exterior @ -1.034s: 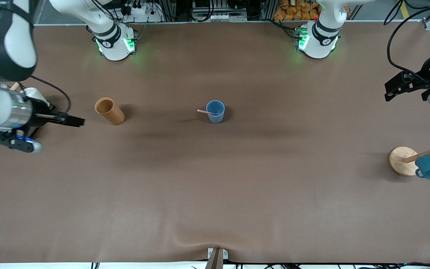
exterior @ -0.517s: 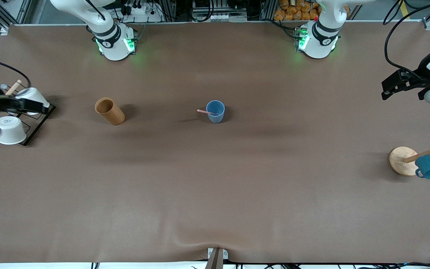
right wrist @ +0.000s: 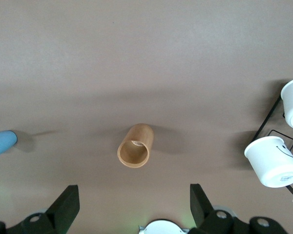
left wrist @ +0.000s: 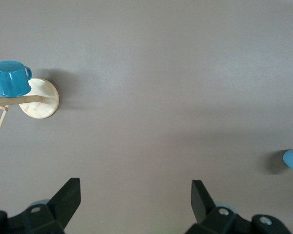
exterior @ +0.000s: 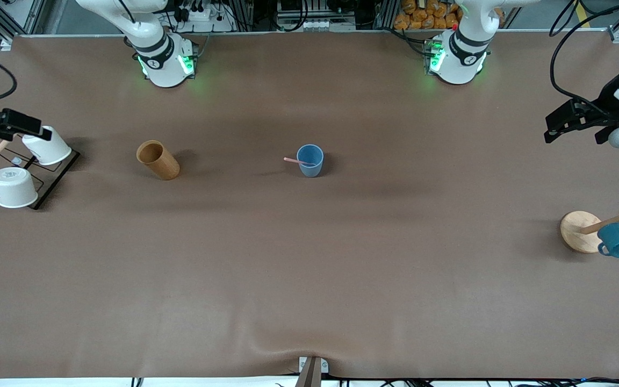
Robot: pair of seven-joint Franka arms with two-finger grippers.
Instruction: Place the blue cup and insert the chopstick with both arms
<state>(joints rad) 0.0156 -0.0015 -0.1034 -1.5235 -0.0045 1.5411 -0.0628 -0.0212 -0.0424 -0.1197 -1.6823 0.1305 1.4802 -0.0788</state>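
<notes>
Two glossy white jointed arms carry black bands, green-lit bases and looping dark cables. Each black two-finger tool has angular wedge fingers with round screws.

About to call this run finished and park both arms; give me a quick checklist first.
1. blue cup upright mid-table: ok.
2. chopstick in the blue cup, leaning over its rim: ok.
3. left gripper open, holding nothing, at the left arm's end of the table: ok.
4. right gripper open, holding nothing, over the rack of white cups: ok.
5. brown wooden cup upright, apart from the blue cup: ok.
</notes>
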